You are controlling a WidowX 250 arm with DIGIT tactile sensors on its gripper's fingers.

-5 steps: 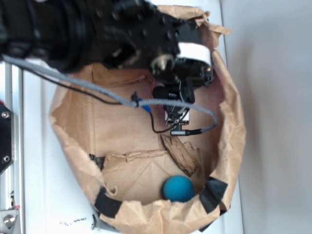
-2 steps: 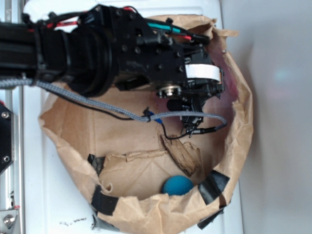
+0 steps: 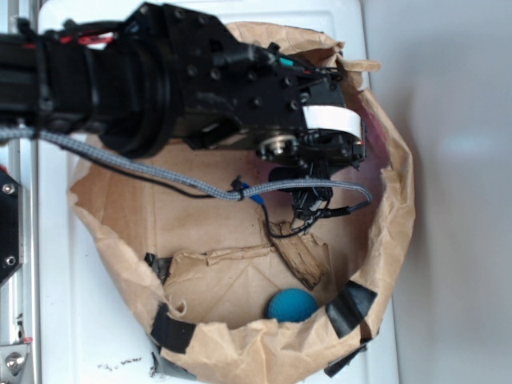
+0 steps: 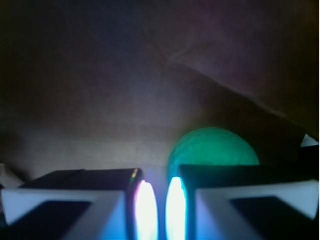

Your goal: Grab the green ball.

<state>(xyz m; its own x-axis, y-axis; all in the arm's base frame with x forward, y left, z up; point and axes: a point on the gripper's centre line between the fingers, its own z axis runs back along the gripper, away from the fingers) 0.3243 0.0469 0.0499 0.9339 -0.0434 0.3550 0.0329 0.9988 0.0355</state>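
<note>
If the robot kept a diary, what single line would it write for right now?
tool: nearly shut, empty | green ball: ahead of tool, slightly right, not grasped

No writing, brand, number or sign can be read anywhere in either view. The nearest thing to a label is a white sticker (image 3: 332, 119) on the black wrist of the robot arm (image 3: 160, 84), and from here its face looks blank. The brown paper bag (image 3: 384, 240) carries no print on the parts that show, and the black tape patches (image 3: 350, 308) on its rim are plain. The wrist view is dark and glary, with nothing legible in it.
</note>
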